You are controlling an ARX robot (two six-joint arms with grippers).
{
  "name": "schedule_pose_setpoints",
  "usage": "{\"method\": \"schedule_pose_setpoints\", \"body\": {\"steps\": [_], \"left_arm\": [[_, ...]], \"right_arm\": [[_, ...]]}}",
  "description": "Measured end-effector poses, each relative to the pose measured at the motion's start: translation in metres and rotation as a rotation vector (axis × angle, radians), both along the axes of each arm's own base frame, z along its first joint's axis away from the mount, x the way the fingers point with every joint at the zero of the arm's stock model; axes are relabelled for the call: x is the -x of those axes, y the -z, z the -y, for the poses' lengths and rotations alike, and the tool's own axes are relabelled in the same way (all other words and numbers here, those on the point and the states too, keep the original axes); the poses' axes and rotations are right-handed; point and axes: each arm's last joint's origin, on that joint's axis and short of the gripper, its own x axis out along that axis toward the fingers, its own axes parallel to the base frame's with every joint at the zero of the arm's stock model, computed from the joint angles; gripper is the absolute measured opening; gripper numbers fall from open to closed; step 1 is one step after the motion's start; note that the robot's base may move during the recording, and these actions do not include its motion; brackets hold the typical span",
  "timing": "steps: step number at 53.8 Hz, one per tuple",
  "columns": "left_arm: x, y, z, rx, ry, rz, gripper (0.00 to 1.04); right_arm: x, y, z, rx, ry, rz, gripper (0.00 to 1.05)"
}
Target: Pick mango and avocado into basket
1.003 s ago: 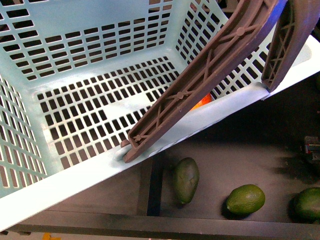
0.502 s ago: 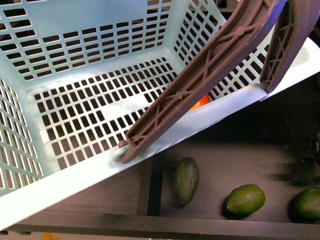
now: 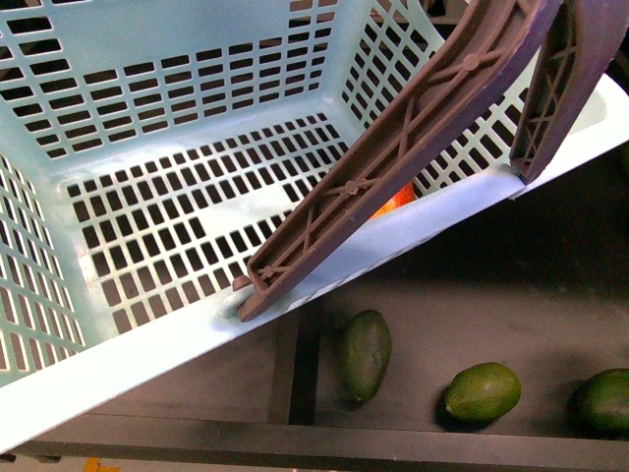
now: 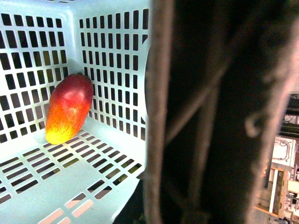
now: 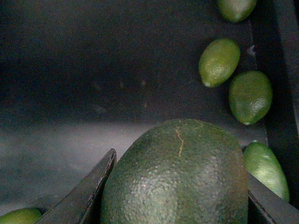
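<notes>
The turquoise basket [image 3: 147,339] fills the upper left of the front view, tilted, with its brownish handle [image 3: 393,157] swung across it. The red-to-orange mango [image 4: 69,107] lies inside against the slotted wall; in the front view only an orange sliver of the mango [image 3: 395,203] shows behind the handle. My left gripper [image 4: 208,203] is shut on the basket's handle [image 4: 219,116], which blurs darkly across its view. My right gripper [image 5: 180,198] is shut on the dark olive avocado [image 5: 177,158], a finger [image 5: 88,191] on either side. Neither arm shows in the front view.
On the dark shelf below the basket lie a dark avocado [image 3: 366,352] and two brighter green limes [image 3: 482,391] [image 3: 604,398]. Several green limes [image 5: 218,61] [image 5: 250,95] lie near a raised edge [image 5: 285,70] in the right wrist view.
A dark gripper part at the right edge of the front view has gone out of sight. The basket has shifted only slightly.
</notes>
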Motion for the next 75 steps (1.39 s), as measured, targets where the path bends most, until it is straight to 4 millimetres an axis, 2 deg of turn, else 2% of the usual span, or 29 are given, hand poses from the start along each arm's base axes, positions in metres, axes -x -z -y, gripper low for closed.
{"method": "schedule_pose_setpoints", "body": {"steps": [5, 9, 17, 20, 24, 32, 40, 49, 52, 61, 67, 69, 75], "left_arm": [[0.000, 0.000, 0.000, 0.000, 0.000, 0.000, 0.04], [0.000, 0.000, 0.000, 0.000, 0.001, 0.000, 0.04], [0.000, 0.000, 0.000, 0.000, 0.000, 0.000, 0.04], [0.000, 0.000, 0.000, 0.000, 0.001, 0.000, 0.04], [0.000, 0.000, 0.000, 0.000, 0.001, 0.000, 0.04], [0.000, 0.000, 0.000, -0.001, -0.002, 0.001, 0.04], [0.000, 0.000, 0.000, -0.001, -0.001, 0.000, 0.04], [0.000, 0.000, 0.000, 0.000, 0.000, 0.000, 0.04], [0.000, 0.000, 0.000, 0.000, 0.000, 0.000, 0.04], [0.000, 0.000, 0.000, 0.001, 0.000, 0.000, 0.04], [0.000, 0.000, 0.000, 0.000, -0.001, 0.000, 0.04], [0.000, 0.000, 0.000, 0.000, 0.000, 0.000, 0.04], [0.000, 0.000, 0.000, 0.000, 0.000, 0.000, 0.04]], "right_arm": [[0.011, -0.021, -0.002, 0.005, -0.006, 0.046, 0.54], [0.020, -0.047, -0.009, 0.010, -0.026, 0.110, 0.54], [0.029, -0.096, -0.034, 0.014, -0.093, 0.248, 0.54], [0.030, -0.102, -0.040, 0.009, -0.106, 0.265, 0.54], [0.030, -0.119, -0.061, -0.003, -0.150, 0.319, 0.54], [0.025, -0.139, -0.105, -0.054, -0.238, 0.389, 0.54], [0.020, -0.151, -0.136, -0.087, -0.308, 0.437, 0.54], [0.002, -0.158, -0.187, -0.114, -0.390, 0.471, 0.54], [-0.002, -0.157, -0.196, -0.121, -0.409, 0.469, 0.54], [-0.016, -0.147, -0.241, -0.164, -0.471, 0.438, 0.54], [-0.017, -0.137, -0.257, -0.178, -0.489, 0.404, 0.54], [-0.017, -0.135, -0.260, -0.179, -0.494, 0.395, 0.57], [-0.015, -0.133, -0.265, -0.194, -0.485, 0.387, 0.78]]}}
